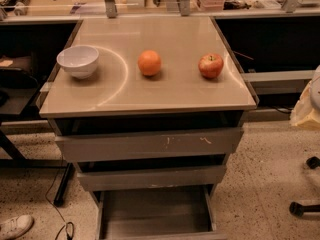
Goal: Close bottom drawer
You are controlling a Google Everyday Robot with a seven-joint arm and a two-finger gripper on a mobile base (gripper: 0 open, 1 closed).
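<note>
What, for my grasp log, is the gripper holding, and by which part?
It cannot be told: the gripper is a pale shape cut off at the right edge, well apart from the open bottom drawer.

Btm edge crops the bottom drawer (155,211) front; rt edge crops pincer (308,106).

Glossy tabletop (170,91), matt grey metal bottom drawer (155,215), smooth pale claw (314,95) at right edge

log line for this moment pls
task: close bottom drawer | bottom drawer: pulled out | tool: right frame edge, apart from drawer | push: not yet begun
</note>
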